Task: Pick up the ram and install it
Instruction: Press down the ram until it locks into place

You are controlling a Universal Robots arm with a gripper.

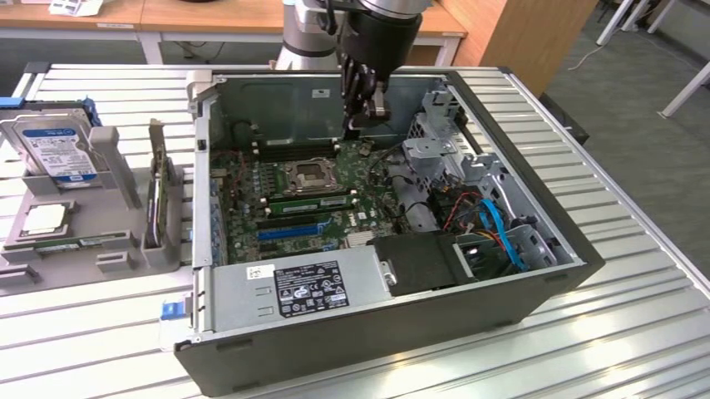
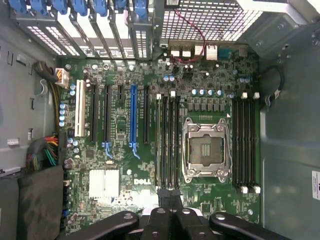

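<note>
While the gripper (image 1: pixel 367 116) hung over the far part of the open computer case (image 1: pixel 388 332), its fingers were pressed together, and nothing could be made out between them. Exterior view, read left to right:

- Well off to the gripper's left in that view, outside the case, a grey holder (image 1: pixel 22 274) stood on the slatted table (image 1: pixel 621 332). It carried an upright hard drive (image 1: pixel 53 150) and a square silver chip (image 1: pixel 45 218).
- The ram (image 1: pixel 83 243) lay flat in the holder, just in front of that chip and well apart from the gripper.
- Inside the case, the motherboard (image 1: pixel 332 179) lay below the gripper. The empty processor socket (image 1: pixel 311 174) was near it, towards the camera.
- A second green stick (image 1: pixel 311 200) seemed to sit beside the socket on the side away from the gripper. I could not tell whether it was seated.
- Farther from the gripper came the blue slot (image 1: pixel 294 230), then the power supply (image 1: pixel 311 287).
- Blue cables (image 1: pixel 505 233) lay to the gripper's right in that view, nearer the camera.

Wrist view: the closed gripper (image 2: pixel 169 195) was poised at the end of the black memory slots (image 2: pixel 169 145). These ran between the blue slot (image 2: pixel 133 115) and the socket (image 2: pixel 205 150).
</note>
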